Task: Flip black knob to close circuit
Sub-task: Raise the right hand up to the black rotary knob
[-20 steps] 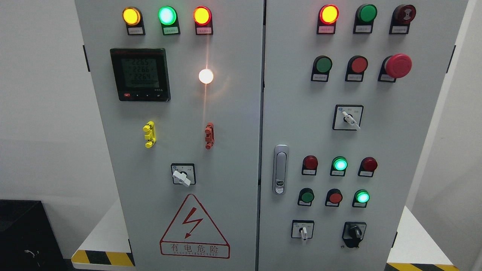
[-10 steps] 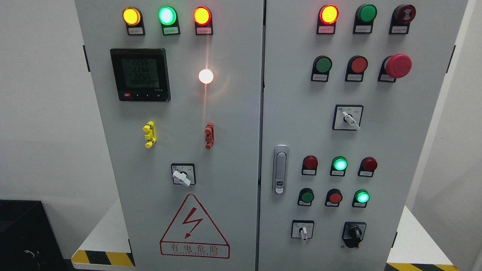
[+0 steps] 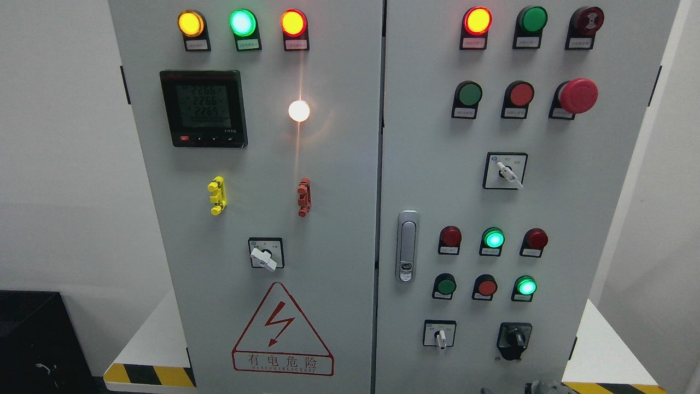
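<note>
The black knob (image 3: 514,339) sits at the lower right of the grey cabinet's right door (image 3: 569,208), on a black mount. Its grip points roughly up and slightly left. A grey part of my right hand (image 3: 538,388) just shows at the bottom edge, below the knob and apart from it. Too little of it shows to tell how it is held. My left hand is out of view.
A white selector switch (image 3: 441,336) sits left of the knob, and another (image 3: 508,174) higher up. Red and green buttons and lamps (image 3: 494,239) fill the right door. A door handle (image 3: 406,246) is at the seam. The left door carries a meter (image 3: 203,108) and a warning triangle (image 3: 281,331).
A grey part of my right hand has come into view at the bottom edge below the black knob. The meter digits have changed. The knob has not moved.
</note>
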You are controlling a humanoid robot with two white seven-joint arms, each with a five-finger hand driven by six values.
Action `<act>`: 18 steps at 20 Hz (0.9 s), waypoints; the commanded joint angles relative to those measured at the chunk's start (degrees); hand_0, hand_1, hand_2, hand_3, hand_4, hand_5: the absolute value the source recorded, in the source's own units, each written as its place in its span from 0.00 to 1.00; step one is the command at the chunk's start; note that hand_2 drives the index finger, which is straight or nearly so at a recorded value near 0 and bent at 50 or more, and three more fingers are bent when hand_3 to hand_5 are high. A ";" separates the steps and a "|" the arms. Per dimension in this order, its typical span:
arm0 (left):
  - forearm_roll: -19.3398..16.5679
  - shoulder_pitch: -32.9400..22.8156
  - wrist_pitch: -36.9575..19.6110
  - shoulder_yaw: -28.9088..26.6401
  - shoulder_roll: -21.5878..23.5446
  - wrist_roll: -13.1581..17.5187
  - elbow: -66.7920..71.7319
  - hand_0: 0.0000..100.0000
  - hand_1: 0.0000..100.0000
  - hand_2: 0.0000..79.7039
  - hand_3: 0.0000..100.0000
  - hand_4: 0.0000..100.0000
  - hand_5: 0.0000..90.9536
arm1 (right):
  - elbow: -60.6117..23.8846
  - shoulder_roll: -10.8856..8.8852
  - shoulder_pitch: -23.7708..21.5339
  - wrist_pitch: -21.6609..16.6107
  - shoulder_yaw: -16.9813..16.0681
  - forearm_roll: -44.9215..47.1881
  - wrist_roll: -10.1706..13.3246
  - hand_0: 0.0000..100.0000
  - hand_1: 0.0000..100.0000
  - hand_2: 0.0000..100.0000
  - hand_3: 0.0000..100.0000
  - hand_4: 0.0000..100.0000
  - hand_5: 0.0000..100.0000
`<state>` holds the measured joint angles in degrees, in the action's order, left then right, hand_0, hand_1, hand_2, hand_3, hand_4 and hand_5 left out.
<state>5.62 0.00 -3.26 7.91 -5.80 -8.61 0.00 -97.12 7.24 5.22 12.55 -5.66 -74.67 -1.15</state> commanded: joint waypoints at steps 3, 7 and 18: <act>0.00 -1.32 0.00 0.00 0.00 -0.01 -1.67 0.12 0.56 0.00 0.00 0.00 0.00 | 0.70 -0.04 2.77 0.81 -1.72 -0.13 -0.86 0.00 0.03 0.87 1.00 1.00 1.00; 0.00 -1.23 0.00 0.00 0.00 -0.01 -1.67 0.12 0.56 0.00 0.00 0.00 0.00 | 1.23 -0.04 4.53 0.99 -2.34 -0.22 -1.22 0.00 0.03 0.87 1.00 1.00 1.00; 0.00 -1.32 0.00 0.00 0.00 -0.01 -1.67 0.12 0.56 0.00 0.00 0.00 0.00 | 2.72 -0.04 6.73 1.16 -3.57 -0.30 -1.31 0.00 0.03 0.87 1.00 1.00 1.00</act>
<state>5.62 0.00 -3.26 7.91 -5.80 -8.61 0.00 -95.80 7.22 10.50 13.60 -8.02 -74.93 -2.43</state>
